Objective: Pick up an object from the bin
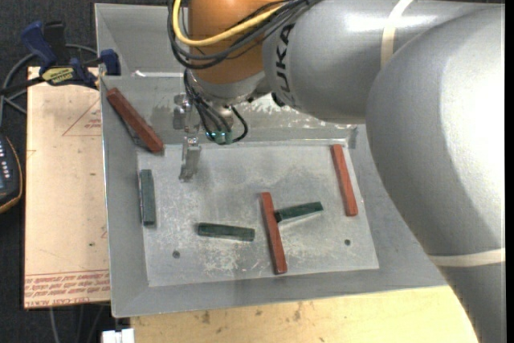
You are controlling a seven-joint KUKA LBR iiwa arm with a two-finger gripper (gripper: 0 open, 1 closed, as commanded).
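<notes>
My gripper (189, 170) hangs under the orange-covered wrist over the back left part of the bin floor, with nothing seen in it. A long red-brown bar (133, 121) leans along the left wall, just left of the gripper. A dark green bar (147, 197) lies on the floor a little below and to the left of it. Another dark green bar (226, 232) lies nearer the front, below the gripper.
Toward the middle, a red-brown bar (273, 233) lies with a short green bar (299, 211) touching its right side. A third red-brown bar (345, 180) lies along the right side. The big arm covers the bin's back right corner.
</notes>
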